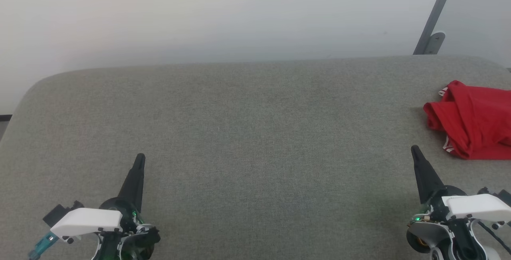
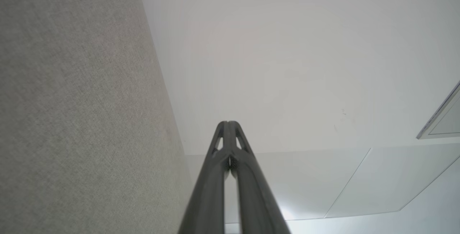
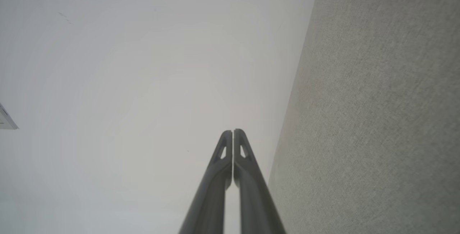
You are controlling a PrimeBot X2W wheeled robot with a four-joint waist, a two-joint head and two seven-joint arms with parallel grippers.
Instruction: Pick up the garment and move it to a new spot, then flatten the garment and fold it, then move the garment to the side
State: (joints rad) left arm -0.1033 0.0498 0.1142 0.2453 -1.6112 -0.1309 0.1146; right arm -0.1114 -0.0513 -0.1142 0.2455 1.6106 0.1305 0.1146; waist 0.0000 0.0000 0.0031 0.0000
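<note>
The garment (image 1: 471,120) is a bright red shirt lying bunched at the right edge of the grey cloth-covered table (image 1: 247,132), with bits of red-and-white striped trim showing. My right gripper (image 1: 415,149) is shut, low at the right, its tip just left of and nearer than the garment, apart from it. My left gripper (image 1: 140,157) is shut at the lower left, far from the garment. In the wrist views the left gripper (image 2: 228,122) and the right gripper (image 3: 233,131) each show their fingers pressed together with nothing between them.
A white wall stands behind the table's rounded far edge. A grey metal bracket (image 1: 433,24) leans on the wall at the upper right. Bare grey surface spreads across the table's middle and left.
</note>
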